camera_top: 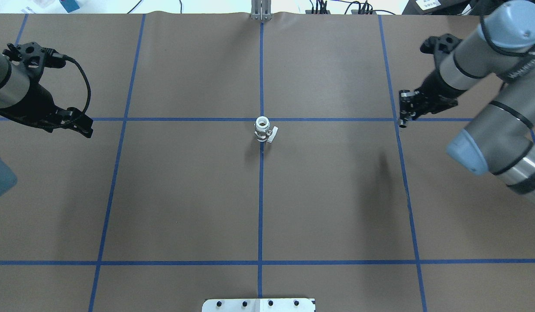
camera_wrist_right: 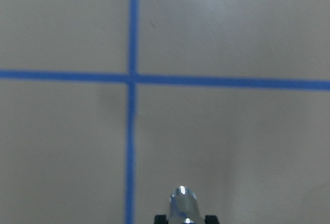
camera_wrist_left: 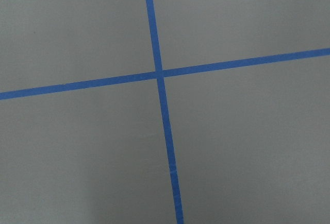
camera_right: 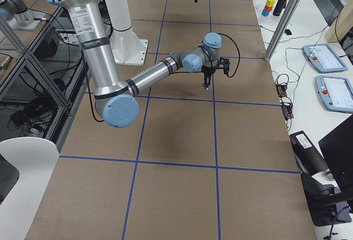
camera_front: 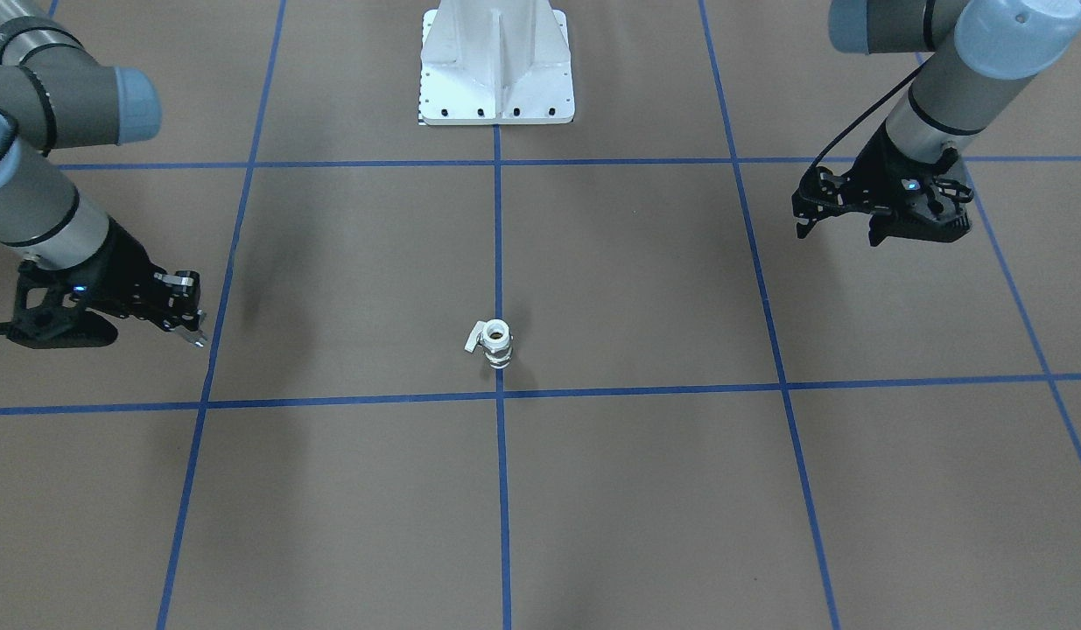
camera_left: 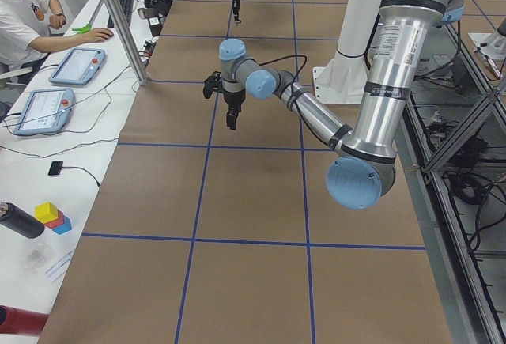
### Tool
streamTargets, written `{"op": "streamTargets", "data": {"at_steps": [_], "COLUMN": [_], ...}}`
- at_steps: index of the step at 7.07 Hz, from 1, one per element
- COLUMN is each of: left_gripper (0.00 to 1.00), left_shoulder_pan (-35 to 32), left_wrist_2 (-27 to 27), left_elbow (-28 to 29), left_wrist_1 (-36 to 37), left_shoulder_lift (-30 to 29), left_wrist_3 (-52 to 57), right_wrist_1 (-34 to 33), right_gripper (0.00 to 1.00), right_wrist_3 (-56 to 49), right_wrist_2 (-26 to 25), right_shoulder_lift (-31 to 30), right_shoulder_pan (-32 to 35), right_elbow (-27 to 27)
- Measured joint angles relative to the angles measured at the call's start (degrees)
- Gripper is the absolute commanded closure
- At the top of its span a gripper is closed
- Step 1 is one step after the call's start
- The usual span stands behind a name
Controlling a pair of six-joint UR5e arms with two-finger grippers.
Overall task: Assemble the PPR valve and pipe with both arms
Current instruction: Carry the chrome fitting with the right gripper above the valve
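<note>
The table (camera_top: pixel 185 195) is covered edge to edge in brown sheeting, ruled into large squares by blue tape lines (camera_top: pixel 261 216); cables trail along its far edge.

The left gripper (camera_front: pixel 839 236) hangs above the table out on the robot's left, well apart from everything else; its black fingers stand wide apart with nothing between them; its wrist camera looks down on a crossing of tape.

The PPR valve (camera_top: pixel 263 129) stands upright on the centre tape line, just on the robot's side of a cross line; its open white end faces up, its small white lever points towards the robot's right, and neither gripper touches it.

The right gripper (camera_front: pixel 190 332) hovers over the table far out on the robot's right, also above a tape crossing; its jaws are closed narrowly on the pipe (camera_wrist_right: pixel 180 206), a small shiny chrome piece seen poking out between the fingertips in the wrist view.

The white pedestal base (camera_front: pixel 496 66) sits at the robot's edge of the table, on the centre line.

Beside the table runs a white desk; an operator (camera_left: pixel 24 20) in a white shirt sits there with two tablets (camera_left: pixel 77 66), and coloured blocks (camera_left: pixel 51 216) lie further along.
</note>
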Motion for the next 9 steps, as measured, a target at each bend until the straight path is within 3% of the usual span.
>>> {"op": "streamTargets", "data": {"at_steps": [4,7,9], "left_gripper": [0.02,0.02,0.02], "left_shoulder_pan": [-2.1,-2.2,-2.1], "left_wrist_2": [0.0,0.0,0.0], "left_elbow": [0.8,1.3,1.4], "left_wrist_1": [-0.1,-0.4,-0.5], "left_shoulder_lift": [3.2,3.3,3.2], "left_wrist_3": [7.5,7.5,7.4], "right_wrist_1": [-2.9,-2.9,-2.9], "right_gripper": [1.0,1.0,1.0], "right_wrist_3": [17.8,23.8,26.2], "right_wrist_2": [-4.2,-6.6,-7.9], "right_shoulder_lift": [24.8,32.4,33.8], "right_shoulder_pan": [-6.9,-11.3,-12.4], "right_elbow": [-14.6,-19.7,-20.8]}}
